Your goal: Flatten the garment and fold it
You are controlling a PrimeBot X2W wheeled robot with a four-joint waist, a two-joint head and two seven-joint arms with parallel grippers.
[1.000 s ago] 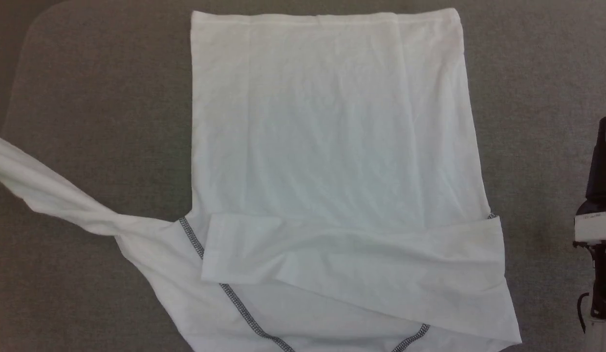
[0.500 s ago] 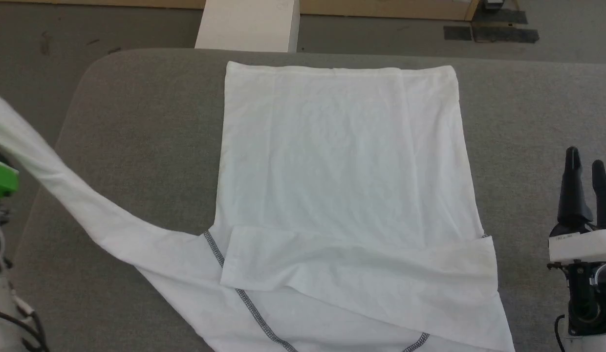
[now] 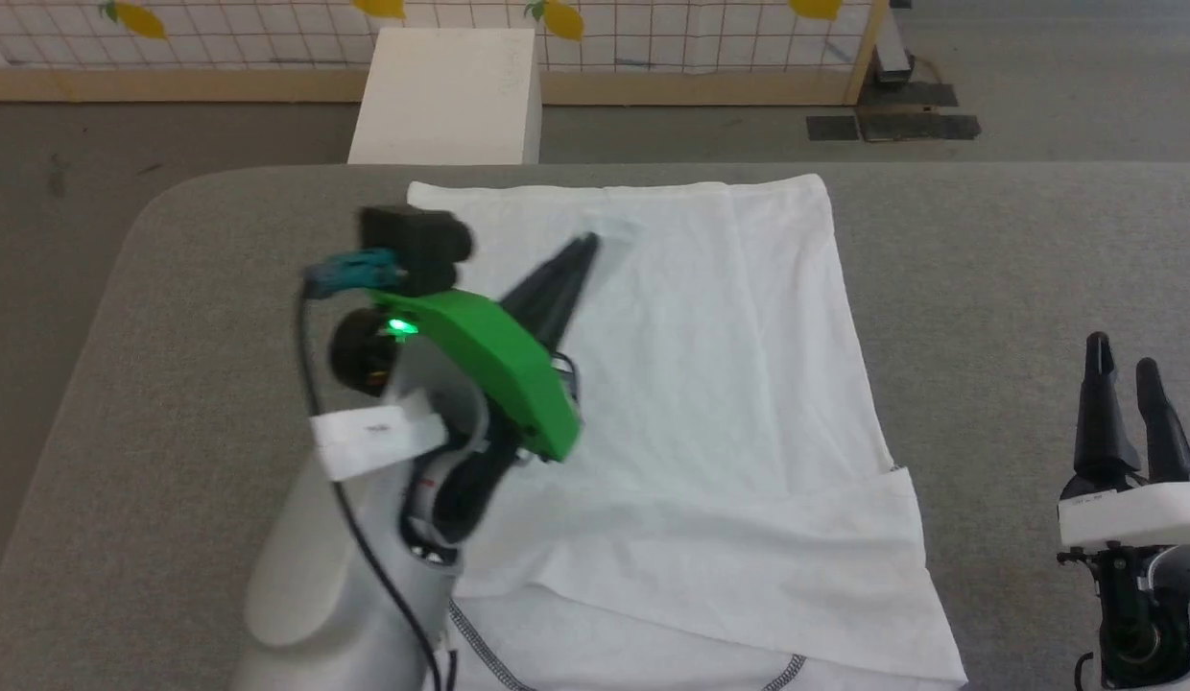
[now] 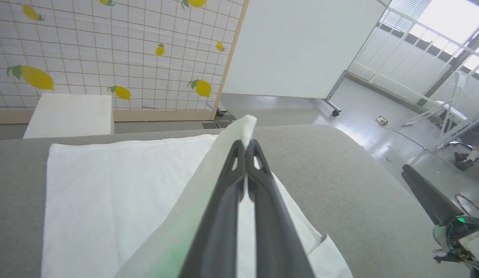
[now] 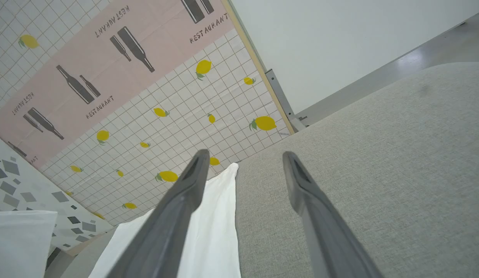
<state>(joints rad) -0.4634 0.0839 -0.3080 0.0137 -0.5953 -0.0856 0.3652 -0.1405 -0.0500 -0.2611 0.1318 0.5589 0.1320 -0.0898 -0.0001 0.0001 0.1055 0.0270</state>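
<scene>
The white garment (image 3: pixel 710 365) lies flat on the grey table (image 3: pixel 1036 269), with its right sleeve folded across the near part and dark zigzag stitching near the front edge. My left gripper (image 3: pixel 585 246) hovers above the shirt's far left part, its arm under a green cover. In the left wrist view it (image 4: pixel 246 142) is shut on the end of the left sleeve (image 4: pixel 243 125), which drapes back along the fingers. My right gripper (image 3: pixel 1121 353) stands open beside the shirt's right edge, fingers apart (image 5: pixel 244 153) over bare table, with the garment (image 5: pixel 212 231) to their left.
A rigid white box (image 3: pixel 446 96) stands on the floor just beyond the table's far edge, in front of a lemon-patterned tiled partition (image 3: pixel 653 38). Bare grey table spreads to the left and right of the shirt.
The head camera has tilted up, showing floor and partition. My left arm has swung in from the left, carrying the sleeve over the shirt's body. The right gripper has stayed near the right edge.
</scene>
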